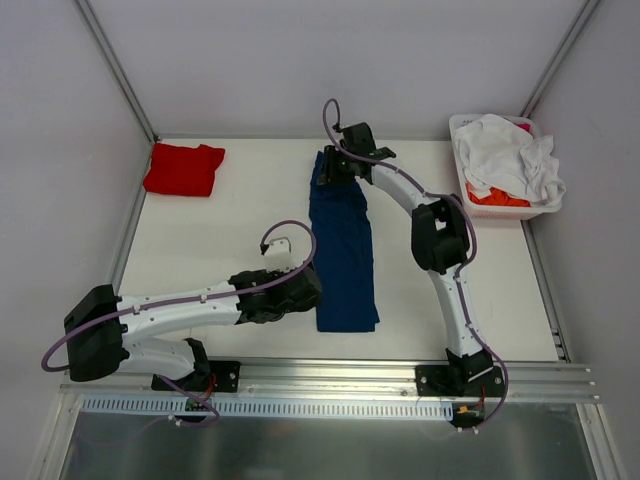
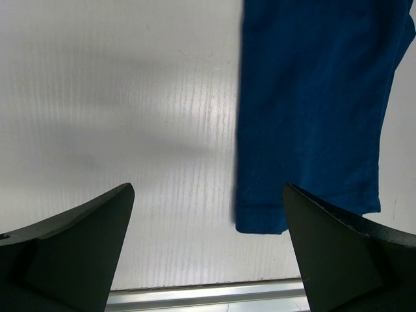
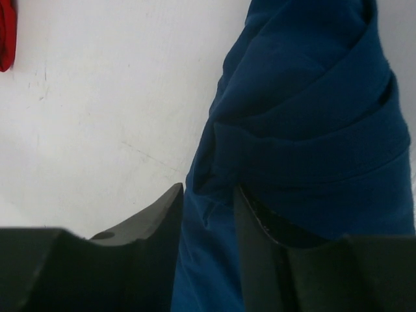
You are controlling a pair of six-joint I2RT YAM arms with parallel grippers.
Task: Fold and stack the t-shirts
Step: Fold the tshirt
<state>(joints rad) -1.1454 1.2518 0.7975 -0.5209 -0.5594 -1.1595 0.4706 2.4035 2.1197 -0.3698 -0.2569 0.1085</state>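
R fingers (image 3: 156,227) straddle navy tee (image 1: 343,250) far edge, grip unclear; bare table (image 1: 220,235) left.

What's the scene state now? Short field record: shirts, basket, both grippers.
navy t-shirt: folded into long strip, centre of table
red t-shirt: folded, far left corner
basket: far right corner, holds crumpled white t-shirt and orange t-shirt
left gripper: open, empty, beside strip's near end
right gripper: at strip's far end, cloth between its fingers; gripped or not, cannot tell
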